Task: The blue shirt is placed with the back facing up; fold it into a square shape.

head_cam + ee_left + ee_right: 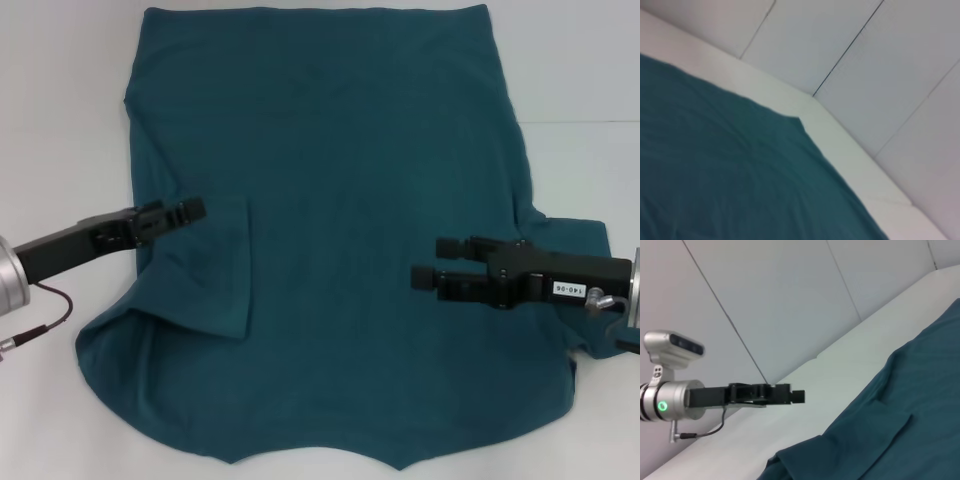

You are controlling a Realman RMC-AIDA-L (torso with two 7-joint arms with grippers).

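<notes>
The blue shirt lies spread on the white table, plain side up, hem at the far edge. Its left sleeve is folded inward as a flap over the body. The right sleeve still sticks out sideways. My left gripper hovers over the shirt's left edge beside the flap, open and holding nothing. The right wrist view shows the left gripper in the air above the table. My right gripper hangs over the right side of the shirt, open, with nothing between its fingers. Both wrist views show the shirt.
The white table shows bare strips left and right of the shirt. Pale panelled walls rise behind the table edge. A cable hangs from the left wrist near the table's left side.
</notes>
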